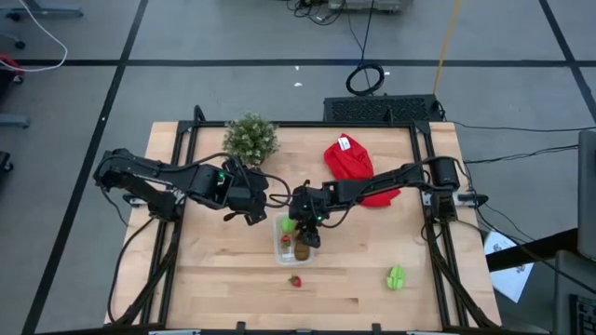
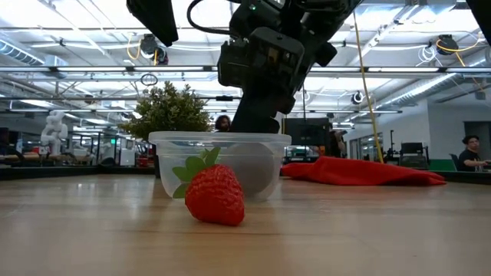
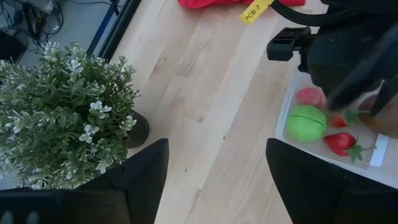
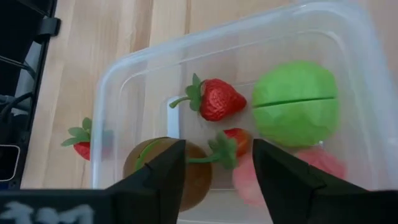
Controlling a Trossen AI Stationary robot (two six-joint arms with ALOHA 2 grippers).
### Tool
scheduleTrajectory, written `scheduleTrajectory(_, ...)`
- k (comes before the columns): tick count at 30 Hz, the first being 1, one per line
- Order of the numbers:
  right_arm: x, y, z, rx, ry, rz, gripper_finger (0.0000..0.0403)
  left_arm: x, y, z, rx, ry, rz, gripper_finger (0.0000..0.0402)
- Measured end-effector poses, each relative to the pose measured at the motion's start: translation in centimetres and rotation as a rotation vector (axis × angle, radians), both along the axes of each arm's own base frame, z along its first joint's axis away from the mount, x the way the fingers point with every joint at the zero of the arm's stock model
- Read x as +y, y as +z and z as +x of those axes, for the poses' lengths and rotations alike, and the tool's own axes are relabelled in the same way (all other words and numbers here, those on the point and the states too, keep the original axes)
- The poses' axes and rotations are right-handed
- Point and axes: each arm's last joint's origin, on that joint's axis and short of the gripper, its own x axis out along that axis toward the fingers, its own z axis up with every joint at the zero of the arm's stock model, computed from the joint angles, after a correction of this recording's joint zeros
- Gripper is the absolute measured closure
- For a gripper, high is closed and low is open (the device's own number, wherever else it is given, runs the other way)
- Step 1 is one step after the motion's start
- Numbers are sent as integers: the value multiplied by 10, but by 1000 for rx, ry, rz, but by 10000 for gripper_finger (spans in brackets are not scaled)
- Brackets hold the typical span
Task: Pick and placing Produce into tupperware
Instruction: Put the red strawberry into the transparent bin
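The clear tupperware (image 1: pixel 277 249) sits mid-table. In the right wrist view it holds a brown oval (image 4: pixel 140 163), a green round piece (image 4: pixel 295 112), a strawberry (image 4: pixel 219 99), a smaller strawberry (image 4: pixel 239 138) and a pink piece (image 4: pixel 317 163). My right gripper (image 4: pixel 217 177) hovers open over the tub (image 4: pixel 124 71), fingers pointing down beside the brown oval. One strawberry (image 1: pixel 295 280) lies on the table near the tub, close in the low view (image 2: pixel 215 195). A green piece (image 1: pixel 396 276) lies toward the right. My left gripper (image 3: pixel 217 183) is open above bare wood left of the tub.
A bushy green plant (image 1: pixel 250 138) stands at the far side, close to the left gripper. A red cloth (image 1: pixel 352 166) lies far right under the right arm. Bare wood stretches along the near edge (image 1: pixel 233 288). People and benches show beyond the table in the low view.
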Motion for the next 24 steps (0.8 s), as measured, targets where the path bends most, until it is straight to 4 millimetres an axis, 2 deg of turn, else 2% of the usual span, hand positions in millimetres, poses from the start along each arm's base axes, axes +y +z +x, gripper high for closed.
scheduleTrajectory(7,-11,12,-3,-32,-6,-18,226,0,0,-1,5,3,8,128)
scheduleTrajectory(12,-17,40,-14,-68,-8,-30,227,1,-1,-2,5,41,9,128)
scheduleTrajectory(15,-18,58,-33,-9,-23,-95,227,-3,-1,-3,-19,72,-13,128)
scheduleTrajectory(19,-23,78,-73,209,-105,-267,227,-18,-5,-1,-39,79,-99,128)
scheduleTrajectory(21,-25,86,-92,311,-167,-321,227,-33,-10,4,-49,59,-159,128)
scheduleTrajectory(24,-27,101,-112,366,-235,-352,227,-62,-21,19,-82,-37,-273,128)
